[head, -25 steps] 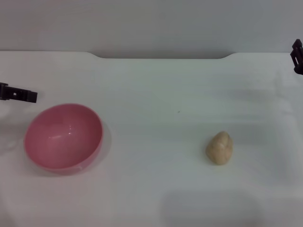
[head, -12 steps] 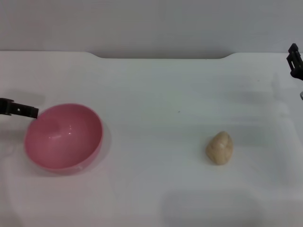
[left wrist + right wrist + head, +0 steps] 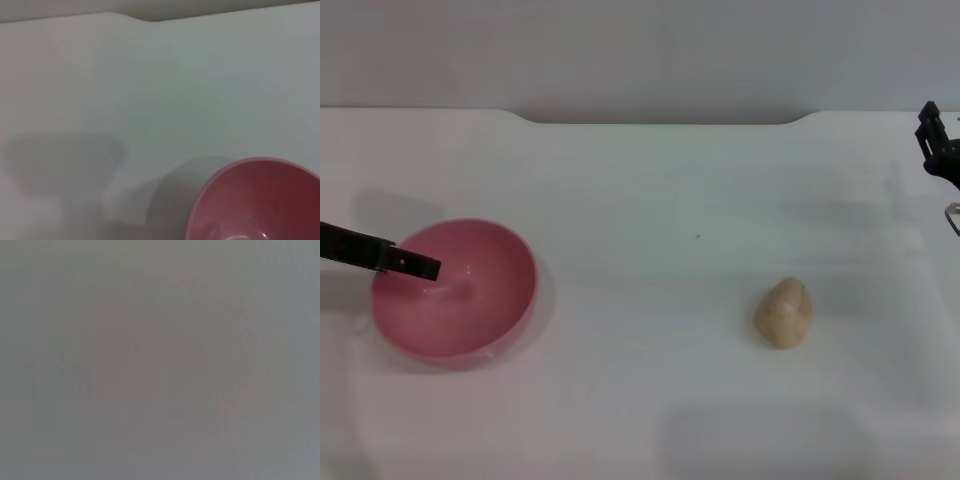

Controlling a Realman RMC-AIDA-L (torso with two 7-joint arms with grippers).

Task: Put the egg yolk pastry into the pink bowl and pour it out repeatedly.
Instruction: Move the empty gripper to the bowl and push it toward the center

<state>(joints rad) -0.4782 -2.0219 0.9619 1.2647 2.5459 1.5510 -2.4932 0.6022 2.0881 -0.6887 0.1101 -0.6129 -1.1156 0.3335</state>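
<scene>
Left end effector (image 3: 420,267) is now reaching over the pink bowl (image 3: 470,300), having come in from beyond its left rim; finger spread unreadable. Egg yolk pastry (image 3: 784,312) is lying well right of bowl on tabletop (image 3: 650,200), untouched. Right end effector (image 3: 938,140) is edging in far right

Left gripper (image 3: 420,267) comes in from the 9 o'clock edge of the head view as a thin dark bar, reaching level toward 3 o'clock and a touch downward. Only that one dark piece shows, so no telling how the fingers sit. Right gripper (image 3: 938,140) is way over at the 3 o'clock edge, up high, just a dark bit poking in, fingers unreadable too.
</scene>
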